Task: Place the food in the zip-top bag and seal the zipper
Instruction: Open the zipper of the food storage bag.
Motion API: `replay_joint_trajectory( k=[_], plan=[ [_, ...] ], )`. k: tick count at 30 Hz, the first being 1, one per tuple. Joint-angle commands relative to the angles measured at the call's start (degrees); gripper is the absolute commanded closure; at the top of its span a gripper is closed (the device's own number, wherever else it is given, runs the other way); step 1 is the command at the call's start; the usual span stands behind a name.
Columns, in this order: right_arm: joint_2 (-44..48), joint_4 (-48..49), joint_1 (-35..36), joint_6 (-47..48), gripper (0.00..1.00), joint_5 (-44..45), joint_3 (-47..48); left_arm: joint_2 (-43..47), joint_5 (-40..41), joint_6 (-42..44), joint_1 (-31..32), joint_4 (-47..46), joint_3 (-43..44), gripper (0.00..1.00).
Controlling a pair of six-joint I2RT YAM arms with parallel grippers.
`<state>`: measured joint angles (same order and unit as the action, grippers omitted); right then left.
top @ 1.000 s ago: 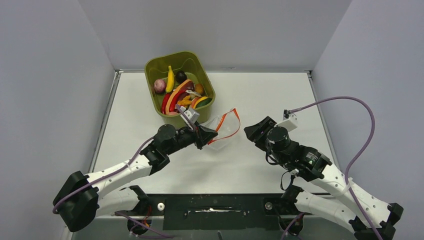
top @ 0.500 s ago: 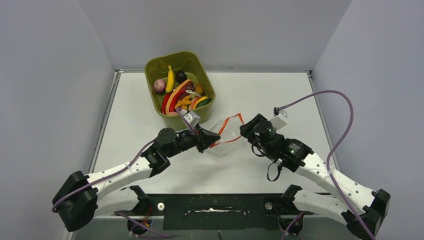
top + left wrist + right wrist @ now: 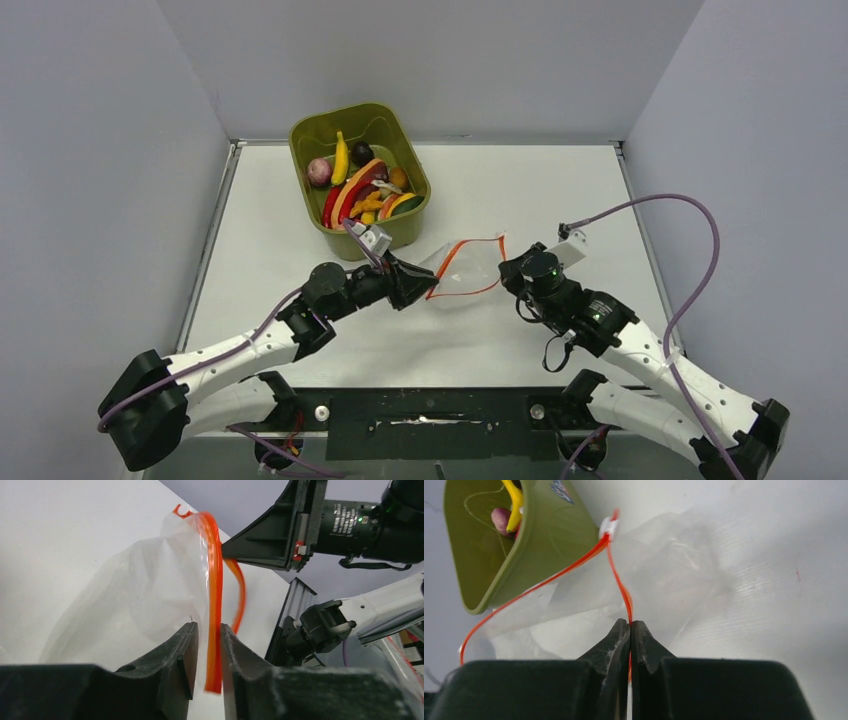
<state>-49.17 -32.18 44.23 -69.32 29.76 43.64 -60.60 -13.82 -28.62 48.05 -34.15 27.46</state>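
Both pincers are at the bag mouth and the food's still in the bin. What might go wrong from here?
The left pincer shows a gap around the thin red-orange zipper strip; it may slip out, letting the clear floppy plastic bag sag shut.
The right pincer pinches only that strip, so pulling wider might yank it free.
With both pincers occupied, neither can fetch the colourful toy food from the olive-green plastic bin.

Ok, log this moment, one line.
left gripper: zipper between jaws, grip unclear | right gripper: shut on zipper | zip-top bag: empty | food: in olive-green bin
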Motion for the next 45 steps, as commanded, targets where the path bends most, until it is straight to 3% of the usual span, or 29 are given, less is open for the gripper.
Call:
replay_joint_trajectory(
  k=[1,3,10,15,25,28,30,33,34,36,40,45],
  plan=[
    [4.99,3.43,-0.52,9.41,1.00,3.13,2.69,1.82,0.83,-1.67,0.29,-2.58,2.73,0.66],
    [6.15,3.28,-0.46,13.82,1.00,1.49,4.47,1.56,0.68,-0.09,0.28,0.47,5.65,0.57],
    [4.82,-1.88,-0.29,23.69,1.00,-6.32,11.93,-4.18,-1.90,6.29,0.29,8.83,19.35,0.38],
    [3.94,-5.46,-0.11,28.56,1.00,-8.38,14.94,-8.29,-1.16,12.00,0.66,15.32,26.83,0.35],
    [1.01,-4.44,-0.02,36.36,1.00,-16.91,15.70,-15.24,0.21,20.91,0.70,19.01,29.06,0.34],
    [-0.32,-3.07,0.02,37.01,1.00,-18.58,15.34,-16.32,0.46,22.16,0.77,18.39,28.26,0.51],
    [-1.18,-2.81,-0.02,37.30,1.00,-18.15,15.49,-16.41,-0.33,22.20,0.76,17.65,27.82,0.75],
    [-1.54,-4.14,-0.02,35.92,1.00,-13.74,15.56,-15.49,1.15,21.19,0.77,14.82,26.33,1.00],
    [-1.59,-5.84,-0.06,33.54,1.00,-10.32,15.83,-15.05,2.95,19.62,0.81,13.61,25.86,1.00],
    [-1.79,-11.07,-0.02,25.52,0.81,-0.74,17.07,-14.17,7.51,14.94,0.80,9.48,24.72,1.00],
    [-0.12,-8.85,0.35,16.60,0.58,-1.45,13.64,-12.91,12.93,8.03,0.81,0.53,21.08,1.00],
    [2.04,1.05,0.87,13.97,0.52,-4.36,8.95,-13.27,15.23,5.20,0.79,-1.57,20.45,1.00]
  ],
)
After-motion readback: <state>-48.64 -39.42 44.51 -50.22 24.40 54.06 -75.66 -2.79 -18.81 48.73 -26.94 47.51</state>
